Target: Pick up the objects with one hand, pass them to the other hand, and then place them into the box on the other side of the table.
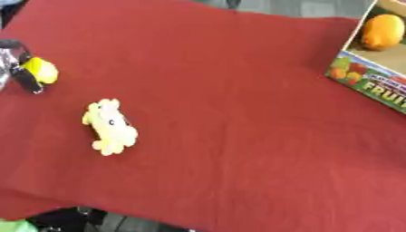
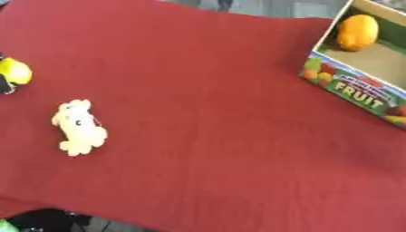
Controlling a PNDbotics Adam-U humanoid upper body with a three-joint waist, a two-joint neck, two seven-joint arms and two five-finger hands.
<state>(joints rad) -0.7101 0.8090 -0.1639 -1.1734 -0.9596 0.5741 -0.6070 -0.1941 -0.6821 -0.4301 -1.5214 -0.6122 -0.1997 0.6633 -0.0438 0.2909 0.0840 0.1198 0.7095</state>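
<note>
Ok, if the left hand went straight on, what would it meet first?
Probably nothing near: the left hand, holding a yellow object, points right over bare red cloth, clear of the plush toy.

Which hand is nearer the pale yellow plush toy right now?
Left. The left hand is at the cloth's left edge, fingers curled round a yellow object, just up-left of the plush toy. The right hand shows in neither view.
</note>
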